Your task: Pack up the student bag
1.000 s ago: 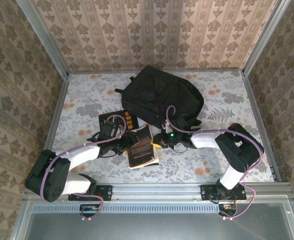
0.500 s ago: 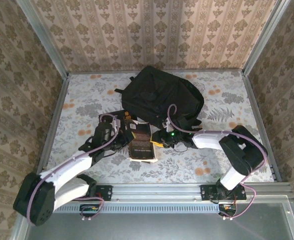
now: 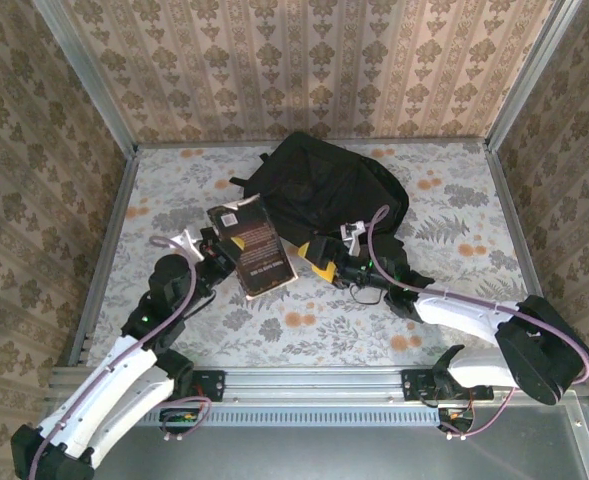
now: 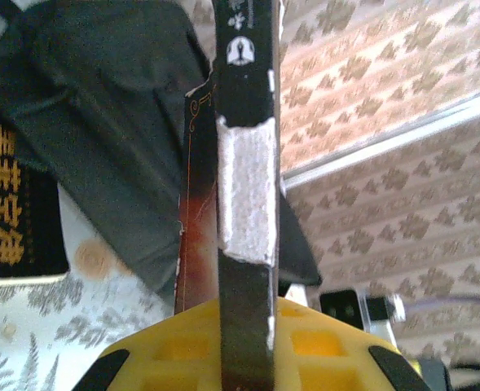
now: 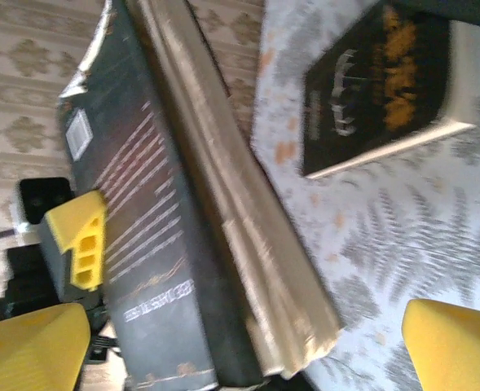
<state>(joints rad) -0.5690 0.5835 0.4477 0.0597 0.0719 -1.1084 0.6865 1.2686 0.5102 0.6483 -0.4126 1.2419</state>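
The student bag (image 3: 319,195), a big black backpack, lies at the back middle of the table. My left gripper (image 3: 217,252) is shut on a dark-covered book (image 3: 256,245) and holds it tilted above the table, just in front of the bag. In the left wrist view the book (image 4: 244,163) stands edge-on between the yellow fingers (image 4: 337,342), with the bag (image 4: 101,122) behind it. My right gripper (image 3: 322,262) stands open at the book's right side. Its yellow fingers (image 5: 28,350) are spread wide around the book's page edge (image 5: 248,236). A second book (image 5: 382,81) with gold lettering lies flat on the table.
The floral tablecloth (image 3: 444,215) is ringed by a metal rail (image 3: 509,225) and papered walls. The bag's straps (image 3: 249,185) trail to its left. Open cloth lies to the right and near front. The second book (image 4: 7,204) sits close under the held one.
The left arm has raised the book off the table and swung it up and left towards the bag. The right arm has stretched forward, its gripper staying by the book's right edge.
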